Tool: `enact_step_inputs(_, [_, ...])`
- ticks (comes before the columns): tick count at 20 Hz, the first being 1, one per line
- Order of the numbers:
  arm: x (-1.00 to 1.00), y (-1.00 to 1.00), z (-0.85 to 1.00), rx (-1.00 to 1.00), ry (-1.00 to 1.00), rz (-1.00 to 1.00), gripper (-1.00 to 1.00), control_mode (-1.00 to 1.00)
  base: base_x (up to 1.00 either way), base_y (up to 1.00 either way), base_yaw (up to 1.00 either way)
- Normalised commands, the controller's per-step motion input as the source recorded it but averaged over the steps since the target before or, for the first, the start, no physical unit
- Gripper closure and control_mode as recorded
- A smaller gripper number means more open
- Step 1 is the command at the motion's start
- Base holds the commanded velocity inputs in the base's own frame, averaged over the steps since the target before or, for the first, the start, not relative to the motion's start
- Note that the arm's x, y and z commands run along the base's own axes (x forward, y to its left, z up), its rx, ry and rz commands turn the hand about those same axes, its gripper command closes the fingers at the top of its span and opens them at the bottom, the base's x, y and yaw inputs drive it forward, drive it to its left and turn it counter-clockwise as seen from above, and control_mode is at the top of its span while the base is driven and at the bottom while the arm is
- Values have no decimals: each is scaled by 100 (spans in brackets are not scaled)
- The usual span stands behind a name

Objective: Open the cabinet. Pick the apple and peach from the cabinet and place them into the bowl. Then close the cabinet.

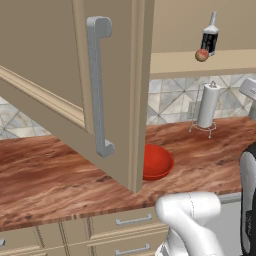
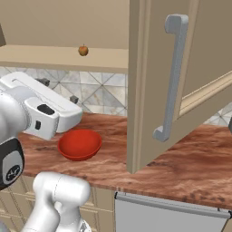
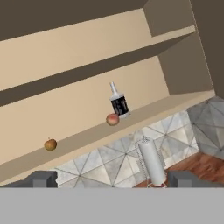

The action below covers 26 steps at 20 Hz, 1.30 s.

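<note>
One cabinet door (image 1: pixel 60 75) stands swung wide open, its long grey bar handle (image 1: pixel 97 85) facing me; a second open door (image 2: pixel 181 68) fills the right of the right base view. On the lower shelf a small reddish apple (image 3: pixel 50 144) (image 2: pixel 83 50) sits to the left. A pinkish peach (image 3: pixel 112 119) (image 1: pixel 201 55) rests against a dark bottle. The red bowl (image 1: pixel 157 162) (image 2: pixel 79 144) lies empty on the counter under the shelf. My gripper (image 3: pixel 112 179) (image 2: pixel 59 90) is open, empty, hanging below and short of the shelf, apart from both fruits.
A dark bottle (image 3: pixel 119 103) (image 1: pixel 210 35) stands on the shelf beside the peach. A paper towel holder (image 1: pixel 207 107) (image 3: pixel 152 162) stands on the wood counter (image 1: pixel 50 175) by the tiled wall. An open door's edge (image 1: pixel 140 100) juts over the counter near the bowl. Drawers (image 1: pixel 132 220) sit below.
</note>
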Motion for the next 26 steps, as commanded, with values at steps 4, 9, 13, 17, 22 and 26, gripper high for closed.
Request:
enact_step_inputs(4, [19,-2,0,0,0,14,-100,-100,0,0,0])
enact_step_inputs(9, [6,0,0,0,0,-2,-100,-100,0,0,0])
enact_step_inputs(13, [13,0,0,-3,0,-21,-100,-100,0,0,0])
enact_step_inputs(17, [34,0,0,-1,3,-15,-100,-100,0,0,0])
enact_step_inputs(22, [57,-8,3,4,13,0,-100,-100,0,0,0])
enact_step_inputs(26, [78,-14,0,4,13,0,-100,-100,0,0,0])
